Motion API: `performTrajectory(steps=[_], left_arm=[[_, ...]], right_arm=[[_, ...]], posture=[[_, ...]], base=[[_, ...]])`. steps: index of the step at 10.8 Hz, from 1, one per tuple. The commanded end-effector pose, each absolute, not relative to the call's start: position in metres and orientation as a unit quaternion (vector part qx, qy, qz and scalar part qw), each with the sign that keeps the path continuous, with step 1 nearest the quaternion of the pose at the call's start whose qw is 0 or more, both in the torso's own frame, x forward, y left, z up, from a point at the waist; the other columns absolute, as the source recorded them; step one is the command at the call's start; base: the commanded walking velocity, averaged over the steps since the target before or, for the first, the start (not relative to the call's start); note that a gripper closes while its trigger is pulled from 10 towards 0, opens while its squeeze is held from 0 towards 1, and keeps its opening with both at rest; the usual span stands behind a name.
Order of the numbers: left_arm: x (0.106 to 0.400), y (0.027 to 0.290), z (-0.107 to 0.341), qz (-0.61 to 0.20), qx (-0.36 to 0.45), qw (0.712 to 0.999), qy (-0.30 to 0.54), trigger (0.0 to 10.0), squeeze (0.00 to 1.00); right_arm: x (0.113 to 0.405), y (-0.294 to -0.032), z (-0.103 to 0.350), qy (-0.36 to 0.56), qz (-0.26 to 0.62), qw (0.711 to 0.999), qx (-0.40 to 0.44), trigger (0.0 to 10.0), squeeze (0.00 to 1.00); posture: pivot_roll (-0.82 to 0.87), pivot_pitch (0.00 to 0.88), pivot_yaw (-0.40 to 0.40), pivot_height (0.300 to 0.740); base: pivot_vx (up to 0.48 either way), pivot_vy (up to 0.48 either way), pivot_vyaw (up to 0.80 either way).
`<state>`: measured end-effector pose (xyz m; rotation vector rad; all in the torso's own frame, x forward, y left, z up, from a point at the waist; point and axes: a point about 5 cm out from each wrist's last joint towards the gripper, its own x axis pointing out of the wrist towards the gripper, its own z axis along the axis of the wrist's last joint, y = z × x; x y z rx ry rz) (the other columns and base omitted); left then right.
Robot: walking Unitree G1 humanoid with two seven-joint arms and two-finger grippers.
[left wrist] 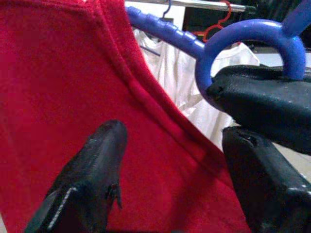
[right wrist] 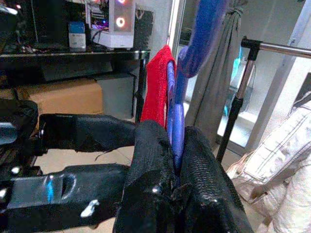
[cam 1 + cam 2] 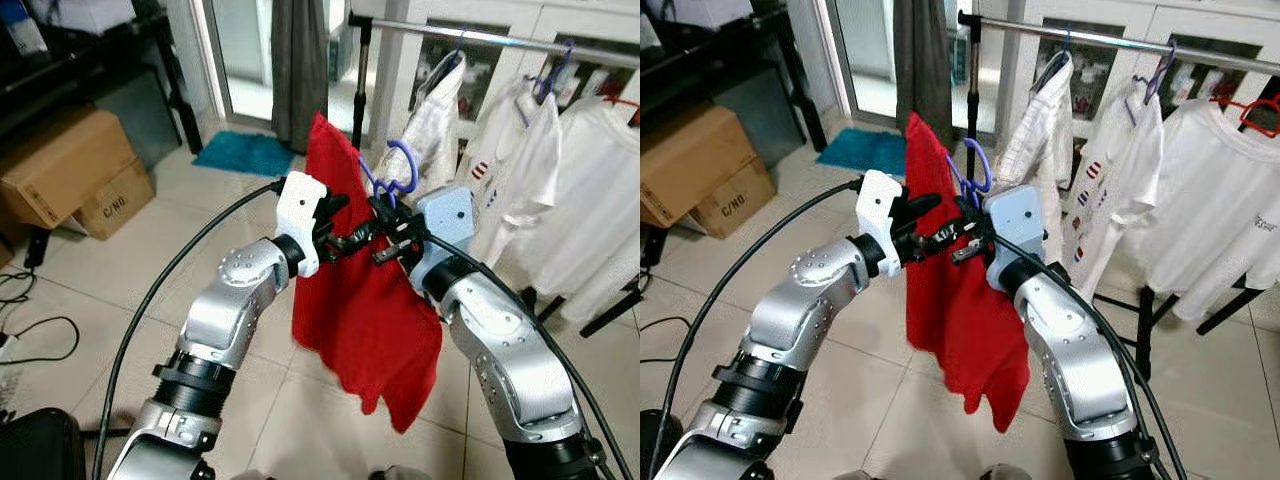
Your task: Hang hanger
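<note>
- Pale floor tiles (image 3: pixel 120 290) run back to a clothes rail (image 3: pixel 500 38) where white shirts (image 3: pixel 590 200) hang in a row; cardboard boxes (image 3: pixel 70 170) sit at the left wall, with a teal mat (image 3: pixel 245 152) by the doorway.
- Between the two silver arms, held up in front of the rail, hangs a red garment (image 3: pixel 365 310) on a blue hanger (image 3: pixel 400 170).
- The right gripper (image 2: pixel 176 170) is pinched tight on the hanger's neck, just under the hook, which stands upright above its fingers.
- The left gripper (image 3: pixel 345 235) reaches in from the other side, its fingers spread a little against the red cloth near the hanger's shoulder; whether they press the cloth is hard to tell.
- The hook is well apart from the rail, not yet on it.
</note>
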<state>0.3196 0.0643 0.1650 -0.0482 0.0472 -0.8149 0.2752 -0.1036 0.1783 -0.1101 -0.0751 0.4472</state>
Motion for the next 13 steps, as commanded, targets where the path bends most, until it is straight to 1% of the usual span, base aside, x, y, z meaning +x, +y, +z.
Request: performTrajectory(steps=[1, 4, 7, 10, 11, 13], left_arm=[[0.323, 0.066, 0.167, -0.393, -0.024, 0.919, 0.019, 0.0, 0.0], [0.332, 0.073, 0.162, -0.374, -0.021, 0.927, 0.026, 0.0, 0.0], [0.337, 0.07, 0.162, -0.397, -0.029, 0.917, 0.023, 0.0, 0.0], [0.336, 0.068, 0.16, -0.399, -0.04, 0.915, 0.03, 0.0, 0.0], [0.33, 0.073, 0.158, -0.401, -0.049, 0.914, 0.03, 0.0, 0.0], [0.312, 0.088, 0.16, -0.411, -0.087, 0.907, 0.001, 0.0, 0.0]], right_arm=[[0.274, -0.1, 0.193, -0.075, 0.231, 0.968, -0.059, 0.0, 0.0], [0.272, -0.096, 0.198, -0.085, 0.244, 0.965, -0.046, 0.0, 0.0], [0.27, -0.096, 0.201, -0.092, 0.251, 0.963, -0.044, 0.0, 0.0], [0.269, -0.096, 0.199, -0.086, 0.251, 0.963, -0.045, 0.0, 0.0], [0.271, -0.1, 0.193, -0.072, 0.228, 0.969, -0.055, 0.0, 0.0], [0.277, -0.11, 0.189, -0.065, 0.184, 0.979, -0.062, 0.0, 0.0]], posture=[[-0.14, 0.0, 0.023, 0.74], [-0.14, 0.0, 0.024, 0.74], [-0.15, 0.0, 0.032, 0.74], [-0.15, 0.0, 0.037, 0.74], [-0.15, 0.0, 0.037, 0.74], [-0.14, 0.0, 0.033, 0.74]], base=[[0.0, 0.0, 0.0], [0.0, 0.0, 0.0], [0.0, 0.0, 0.0], [0.0, 0.0, 0.0], [0.0, 0.0, 0.0], [0.0, 0.0, 0.0]])
